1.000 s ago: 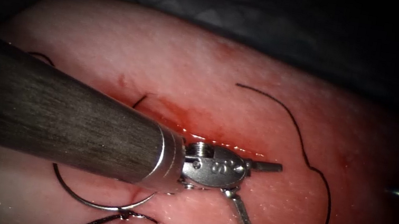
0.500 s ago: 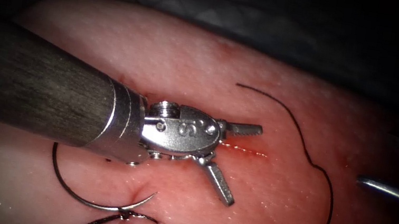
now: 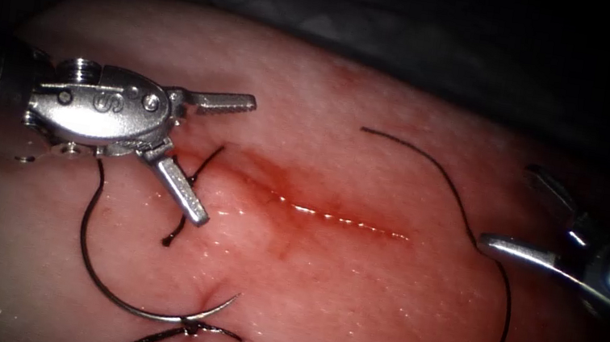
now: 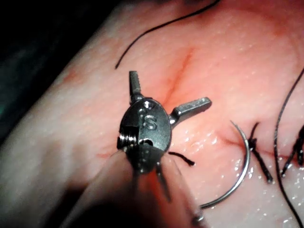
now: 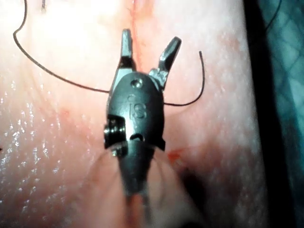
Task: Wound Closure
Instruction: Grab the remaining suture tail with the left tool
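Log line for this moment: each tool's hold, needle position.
left end effector: open, empty | right end effector: open, empty | needle: lying on tissue below cut, unheld

Backing cloth [image 3: 322, 10] – dark grey, faintly checked weave, laid flat beyond the far edge of the tissue [image 3: 352, 285] and running the full width of the endoscope view. Creased lightly, with pale folds near the middle; fades to near black toward both sides. Touching the tissue's edge or passing beneath it – cannot tell which.

Same kind of cloth [image 5: 285, 71] in the right wrist view: teal, gridded weave, just beside the tissue's border.

Dark surface [image 4: 28, 71] in the left wrist view, alongside the tissue's sloping edge; weave too dim to make out.
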Tool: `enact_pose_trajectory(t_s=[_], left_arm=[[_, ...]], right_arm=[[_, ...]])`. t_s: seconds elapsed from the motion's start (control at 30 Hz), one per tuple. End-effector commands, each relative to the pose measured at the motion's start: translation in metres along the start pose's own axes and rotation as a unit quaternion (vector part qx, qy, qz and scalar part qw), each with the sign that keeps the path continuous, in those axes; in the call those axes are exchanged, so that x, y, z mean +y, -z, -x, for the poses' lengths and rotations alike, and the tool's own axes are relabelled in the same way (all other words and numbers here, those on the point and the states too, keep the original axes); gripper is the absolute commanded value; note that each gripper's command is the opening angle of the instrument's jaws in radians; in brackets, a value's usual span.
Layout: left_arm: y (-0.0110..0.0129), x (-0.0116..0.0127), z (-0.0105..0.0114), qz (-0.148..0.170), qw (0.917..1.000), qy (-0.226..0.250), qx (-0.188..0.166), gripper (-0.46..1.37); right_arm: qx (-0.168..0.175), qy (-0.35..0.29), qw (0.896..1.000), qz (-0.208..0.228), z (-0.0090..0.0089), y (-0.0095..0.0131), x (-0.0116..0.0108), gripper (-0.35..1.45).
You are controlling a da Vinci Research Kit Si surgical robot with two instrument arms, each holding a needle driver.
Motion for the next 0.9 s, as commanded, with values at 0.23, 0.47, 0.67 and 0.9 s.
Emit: enact_pose_trajectory(t_s=[0.23,0.47,0.67,0.9], left_arm=[[0.0033,0.001,0.0013,-0.001,0.9998,-0.021,-0.001,0.99],[0.0054,0.0027,0.0028,0.004,0.9992,-0.041,-0.002,0.98],[0.0059,0.0038,0.0043,0.004,0.9989,-0.046,-0.005,0.94],[0.0056,0.0043,0.0051,-0.002,0.9985,-0.055,-0.006,0.9]], right_arm=[[-0.008,0.022,0.999,-0.023,0.0003,-0.0016,0.0001,1.16],[-0.008,0.037,0.999,-0.039,0.0005,-0.0028,-0.0007,1.16],[-0.02,0.043,0.998,-0.045,0.0015,-0.0036,-0.0017,1.15],[-0.019,0.045,0.998,-0.046,0.0018,-0.0036,-0.0019,1.14]])
